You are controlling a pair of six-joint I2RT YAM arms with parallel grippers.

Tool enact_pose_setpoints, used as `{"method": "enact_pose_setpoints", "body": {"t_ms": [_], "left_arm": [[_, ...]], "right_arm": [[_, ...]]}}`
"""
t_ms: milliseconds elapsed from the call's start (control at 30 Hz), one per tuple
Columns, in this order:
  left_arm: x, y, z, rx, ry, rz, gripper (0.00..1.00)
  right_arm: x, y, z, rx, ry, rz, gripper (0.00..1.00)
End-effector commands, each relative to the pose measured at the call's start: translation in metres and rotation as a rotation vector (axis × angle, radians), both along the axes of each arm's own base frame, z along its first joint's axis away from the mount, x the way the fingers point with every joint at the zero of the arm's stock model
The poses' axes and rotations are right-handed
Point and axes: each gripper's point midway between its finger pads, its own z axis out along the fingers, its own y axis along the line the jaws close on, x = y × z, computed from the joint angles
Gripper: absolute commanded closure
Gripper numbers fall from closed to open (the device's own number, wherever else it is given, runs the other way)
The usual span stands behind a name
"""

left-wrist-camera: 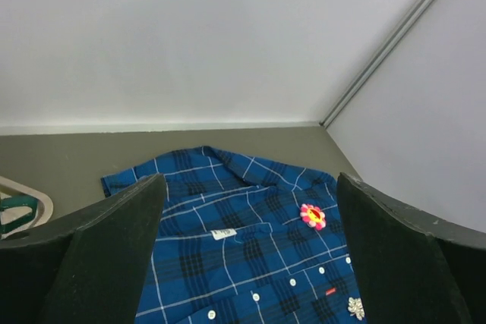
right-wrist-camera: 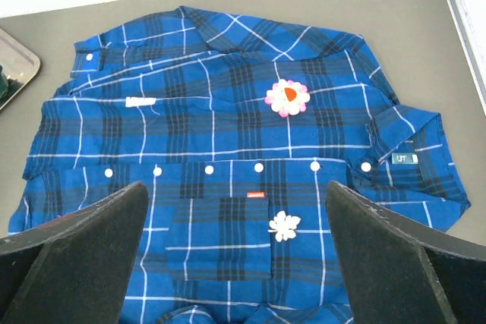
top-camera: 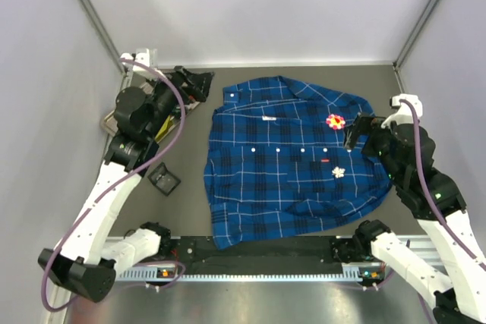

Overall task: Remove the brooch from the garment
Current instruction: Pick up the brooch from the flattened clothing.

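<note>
Garment: large blue and dark-navy plaid button-up shirt (top-camera: 288,161) with thin white lines and white buttons; it lies flat, front up, in the middle of the grey table (top-camera: 250,81), collar towards the right arm's side.
Brooch, first: round pink-and-white flower brooch with a red and yellow centre (right-wrist-camera: 287,98); it sits on the shirt front near the collar end, on the far side of the button row.
Brooch, second: small white leaf-shaped brooch (right-wrist-camera: 284,225); it sits on the near side of the button row, just beside the chest pocket.
Left gripper (top-camera: 203,83): jaws spread wide, nothing between them; it hovers beside the shirt's left edge, apart from the fabric.
Right gripper (top-camera: 354,133): jaws spread wide, nothing held; it hovers at the shirt's right edge, near the flower brooch and not touching it.
Other items: beige tray (left-wrist-camera: 30,202) and small black square object (top-camera: 163,178), both left of the shirt.
Progress: nothing removed yet; both ornaments rest on the cloth.
Remaining: approach, grip, unfastening and lifting away. Which ornament the task means cannot be told.
</note>
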Motion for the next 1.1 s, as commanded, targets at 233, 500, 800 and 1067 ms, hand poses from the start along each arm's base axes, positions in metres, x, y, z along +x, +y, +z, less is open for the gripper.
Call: {"method": "enact_pose_setpoints", "body": {"t_ms": [233,500,800,1067], "left_arm": [[0.033,-0.068,-0.051,-0.003,0.247,-0.293,0.04],[0.035,-0.162,-0.126,-0.05,0.476,-0.639,0.16],[0.031,-0.299,-0.224,0.07,0.607,-0.862,0.37],[0.012,-0.375,-0.272,0.178,0.514,-0.929,0.48]], "right_arm": [[0.019,0.007,-0.05,-0.018,0.17,-0.041,0.01],[0.045,0.018,-0.123,0.257,0.323,0.052,0.01],[0.056,-0.007,-0.195,0.566,0.445,-0.08,0.08],[0.049,-0.028,-0.213,0.494,0.434,-0.193,0.14]]}}
